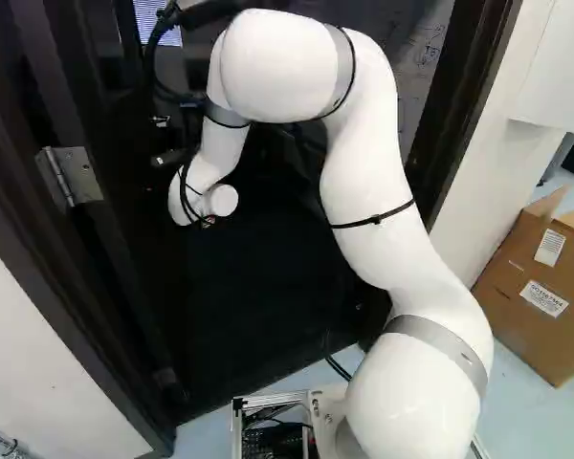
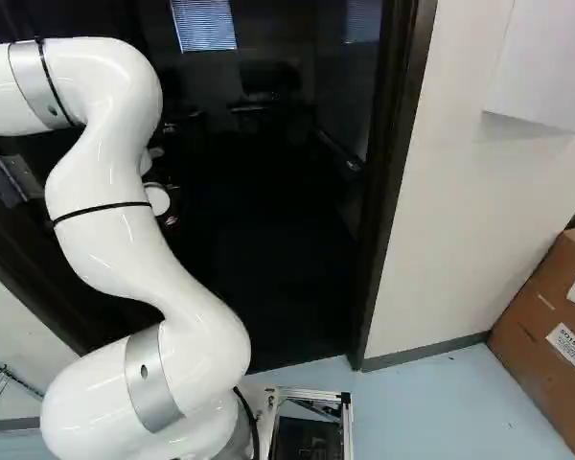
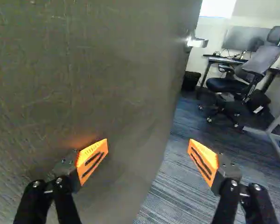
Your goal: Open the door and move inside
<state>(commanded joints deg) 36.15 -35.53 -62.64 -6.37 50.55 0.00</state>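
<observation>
Past the wrist in the left base view, only a small part of my gripper [image 1: 209, 221] shows against the dark doorway. In the wrist view the gripper [image 3: 148, 147] is open, its orange-padded fingers wide apart with nothing held. The door [image 3: 107, 56] stands ajar, its broad face ahead of and beside one finger; whether they touch I cannot tell. The other finger is over the carpet beyond the door's free edge. A metal handle [image 3: 197, 42] sticks out near that edge, farther ahead. In the left base view a hinge [image 1: 69, 175] shows on the left side of the doorway.
Dark frame posts [image 2: 388, 192] bound the doorway, with white wall [image 2: 450, 192] beside. A cardboard box [image 1: 540, 287] stands on the floor at the right. Inside are striped carpet [image 3: 177, 186], an office chair [image 3: 245, 74], a desk, a bin [image 3: 191, 80] and a glass partition at the side.
</observation>
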